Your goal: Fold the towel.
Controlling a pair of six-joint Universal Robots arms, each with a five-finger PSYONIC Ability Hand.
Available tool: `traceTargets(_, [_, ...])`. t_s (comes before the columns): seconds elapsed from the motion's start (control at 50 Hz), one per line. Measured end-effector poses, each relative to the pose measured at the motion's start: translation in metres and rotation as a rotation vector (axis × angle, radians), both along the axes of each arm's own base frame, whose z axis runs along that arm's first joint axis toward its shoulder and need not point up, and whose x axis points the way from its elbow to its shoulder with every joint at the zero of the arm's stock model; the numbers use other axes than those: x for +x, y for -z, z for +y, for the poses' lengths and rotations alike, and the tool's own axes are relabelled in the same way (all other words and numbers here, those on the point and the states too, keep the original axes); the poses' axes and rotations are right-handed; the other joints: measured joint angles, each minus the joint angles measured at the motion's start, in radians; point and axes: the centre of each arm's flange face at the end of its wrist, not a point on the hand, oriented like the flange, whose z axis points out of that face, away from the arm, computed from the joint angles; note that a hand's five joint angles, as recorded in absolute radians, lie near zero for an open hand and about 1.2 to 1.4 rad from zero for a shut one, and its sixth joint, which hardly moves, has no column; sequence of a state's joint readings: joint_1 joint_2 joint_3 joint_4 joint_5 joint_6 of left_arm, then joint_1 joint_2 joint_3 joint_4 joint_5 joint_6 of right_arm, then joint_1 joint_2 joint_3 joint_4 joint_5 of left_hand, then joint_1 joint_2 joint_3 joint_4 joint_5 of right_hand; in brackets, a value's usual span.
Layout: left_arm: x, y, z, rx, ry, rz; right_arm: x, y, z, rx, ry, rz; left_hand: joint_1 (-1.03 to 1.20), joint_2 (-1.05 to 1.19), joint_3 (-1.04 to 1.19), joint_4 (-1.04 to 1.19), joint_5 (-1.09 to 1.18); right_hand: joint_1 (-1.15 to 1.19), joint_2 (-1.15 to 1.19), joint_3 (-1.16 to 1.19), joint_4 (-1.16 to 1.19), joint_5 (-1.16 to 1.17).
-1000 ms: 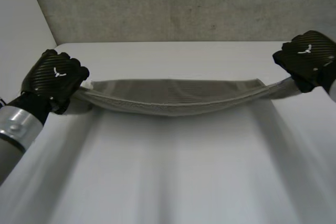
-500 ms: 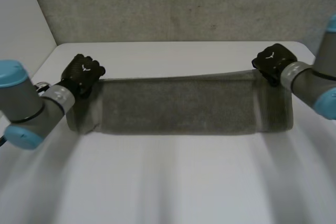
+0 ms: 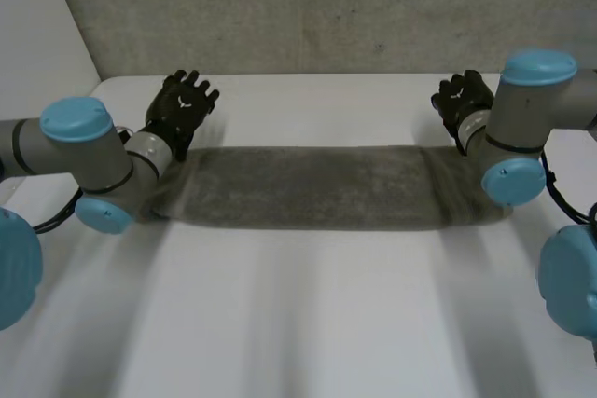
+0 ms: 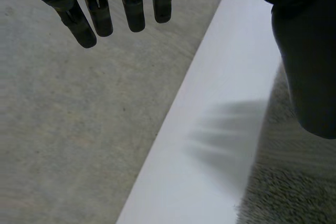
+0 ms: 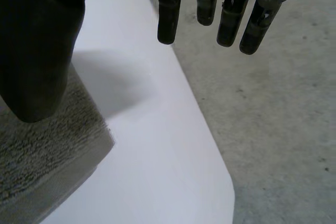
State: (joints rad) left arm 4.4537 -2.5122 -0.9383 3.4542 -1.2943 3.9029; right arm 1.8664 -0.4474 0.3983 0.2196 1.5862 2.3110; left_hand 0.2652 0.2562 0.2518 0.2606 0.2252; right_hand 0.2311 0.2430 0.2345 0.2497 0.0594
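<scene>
Both hands hover empty, fingers straight: left hand (image 3: 182,104) at ten o'clock of the towel (image 3: 308,188), right hand (image 3: 462,100) at two. Lengthwise fold looks laid flat on the table (image 3: 308,323); next, I'd say, grasp one short end.

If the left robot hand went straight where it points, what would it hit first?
Probably nothing on the table: the left robot hand points past its far edge toward the grey wall.

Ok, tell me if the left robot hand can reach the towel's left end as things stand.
Probably yes. The left robot hand is open, fingers straight, just beyond the far long edge of the towel, near its left end.
</scene>
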Motion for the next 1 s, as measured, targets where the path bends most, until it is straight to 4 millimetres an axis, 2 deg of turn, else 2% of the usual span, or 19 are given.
traceTargets(0.06, [0.002, -0.018, 0.007, -0.011, -0.021, 0.010, -0.002, -0.024, 0.007, -0.011, 0.023, -0.050, 0.000, 0.000, 0.000, 0.000, -0.001, 0.000, -0.002, 0.000, 0.000, 0.000])
traceTargets(0.1, [0.008, -0.037, 0.018, -0.017, -0.037, 0.025, -0.007, -0.050, 0.020, -0.010, 0.032, -0.110, 0.000, 0.000, 0.000, 0.000, -0.001, 0.000, -0.003, 0.000, 0.000, 0.000])
traceTargets(0.16, [0.017, -0.055, 0.031, -0.010, -0.051, 0.052, -0.013, -0.073, 0.037, 0.003, 0.023, -0.163, 0.000, 0.000, -0.001, 0.000, -0.002, 0.000, -0.003, 0.000, 0.000, 0.000])
traceTargets(0.22, [0.026, -0.069, 0.047, 0.011, -0.061, 0.094, -0.018, -0.087, 0.058, 0.028, -0.002, -0.197, 0.000, -0.001, -0.004, 0.000, -0.002, 0.000, -0.003, 0.000, 0.000, 0.000])
traceTargets(0.24, [0.032, -0.078, 0.058, 0.025, -0.067, 0.131, -0.021, -0.093, 0.071, 0.045, -0.021, -0.211, 0.000, -0.004, -0.004, 0.000, -0.004, 0.000, -0.003, 0.000, 0.000, 0.000])
traceTargets(0.32, [0.044, -0.094, 0.084, 0.065, -0.076, 0.227, -0.027, -0.095, 0.101, 0.094, -0.056, -0.227, 0.000, -0.005, -0.004, 0.000, -0.005, 0.000, -0.003, 0.000, 0.000, 0.000])
traceTargets(0.4, [0.057, -0.100, 0.109, 0.120, -0.090, 0.354, -0.039, -0.078, 0.125, 0.161, -0.057, -0.222, 0.000, -0.005, -0.004, 0.000, -0.005, 0.000, -0.003, 0.000, 0.000, 0.000])
traceTargets(0.5, [0.067, -0.087, 0.132, 0.189, -0.102, 0.473, -0.053, -0.047, 0.138, 0.231, -0.024, -0.209, 0.000, -0.005, -0.004, 0.000, -0.005, -0.001, -0.003, 0.000, 0.000, 0.000])
traceTargets(0.6, [0.069, -0.067, 0.143, 0.220, -0.104, 0.513, -0.063, -0.014, 0.133, 0.266, 0.010, -0.198, -0.001, -0.005, -0.004, 0.000, -0.005, -0.001, -0.003, 0.000, 0.000, 0.000])
traceTargets(0.64, [0.068, -0.058, 0.145, 0.225, -0.103, 0.517, -0.066, 0.004, 0.126, 0.277, 0.022, -0.194, 0.000, -0.005, -0.004, 0.000, -0.005, -0.001, -0.003, 0.000, 0.000, 0.000])
traceTargets(0.74, [0.064, -0.046, 0.145, 0.226, -0.095, 0.513, -0.070, 0.033, 0.112, 0.291, 0.035, -0.189, -0.001, -0.005, -0.004, 0.000, -0.005, 0.005, 0.001, 0.003, 0.002, 0.004])
traceTargets(0.82, [0.062, -0.041, 0.144, 0.228, -0.091, 0.510, -0.074, 0.047, 0.103, 0.296, 0.036, -0.193, -0.001, -0.005, -0.004, 0.000, -0.005, 0.281, 0.266, 0.256, 0.238, 0.266])
traceTargets(0.86, [0.061, -0.039, 0.144, 0.230, -0.089, 0.508, -0.076, 0.053, 0.096, 0.299, 0.031, -0.198, -0.001, -0.005, -0.004, 0.000, -0.005, 0.641, 0.634, 0.630, 0.597, 0.626])
traceTargets(0.9, [0.061, -0.039, 0.144, 0.232, -0.089, 0.507, -0.077, 0.054, 0.093, 0.299, 0.028, -0.202, -0.001, -0.005, -0.004, 0.000, -0.005, 0.831, 0.835, 0.827, 0.806, 0.833])
traceTargets(0.96, [0.060, -0.038, 0.145, 0.236, -0.088, 0.505, -0.079, 0.055, 0.087, 0.293, 0.030, -0.206, -0.001, -0.005, -0.004, 0.000, -0.005, 0.943, 1.039, 1.032, 1.027, 1.025])
traceTargets(1.0, [0.060, -0.038, 0.145, 0.237, -0.088, 0.504, -0.082, 0.054, 0.083, 0.285, 0.042, -0.207, -0.001, -0.005, -0.004, 0.000, -0.005, 0.943, 1.064, 1.085, 1.074, 1.053])
